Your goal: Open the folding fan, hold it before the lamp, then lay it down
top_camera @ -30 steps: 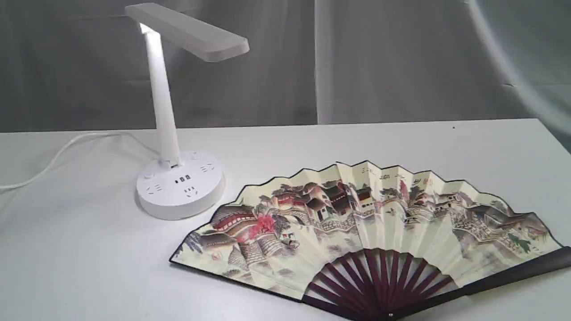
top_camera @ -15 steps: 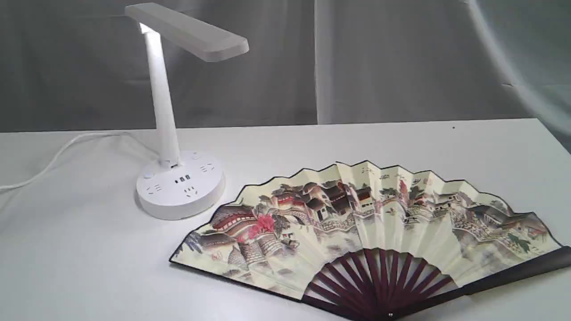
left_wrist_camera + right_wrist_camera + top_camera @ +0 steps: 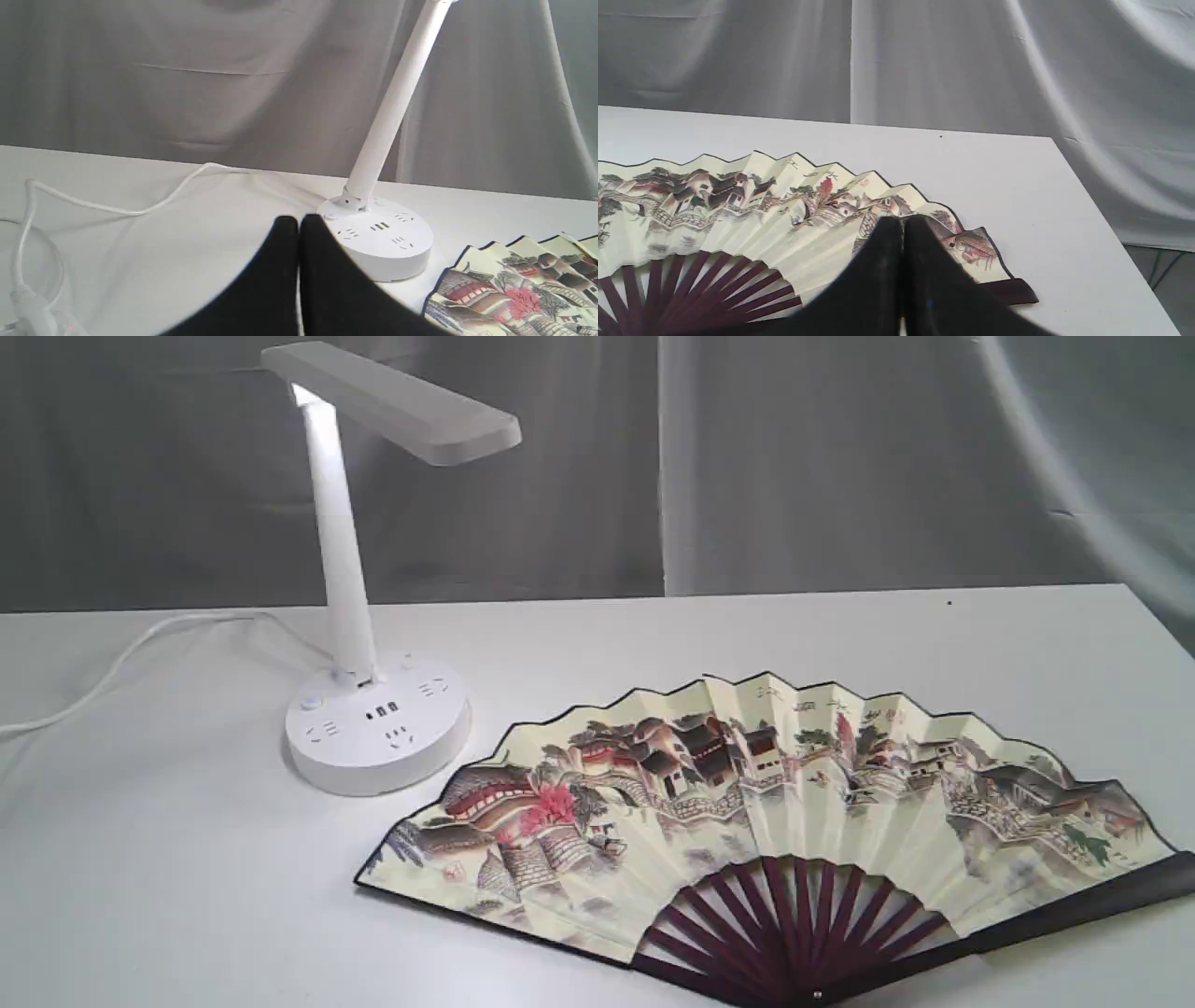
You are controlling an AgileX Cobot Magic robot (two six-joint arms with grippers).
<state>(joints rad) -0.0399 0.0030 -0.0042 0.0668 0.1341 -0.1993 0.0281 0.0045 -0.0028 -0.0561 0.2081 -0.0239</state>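
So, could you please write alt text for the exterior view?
A painted folding fan lies fully open on a white table, just right of the round base of a white desk lamp. Grey curtain hangs behind; no robot arms are visible.

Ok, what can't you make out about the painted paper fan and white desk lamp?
Exterior view: the cream painted paper folding fan has its pivot end clipped by the bottom edge.
Left wrist view: the white desk lamp loses its flat head past the top edge.
Right wrist view: the black right gripper hides some fan leaf.
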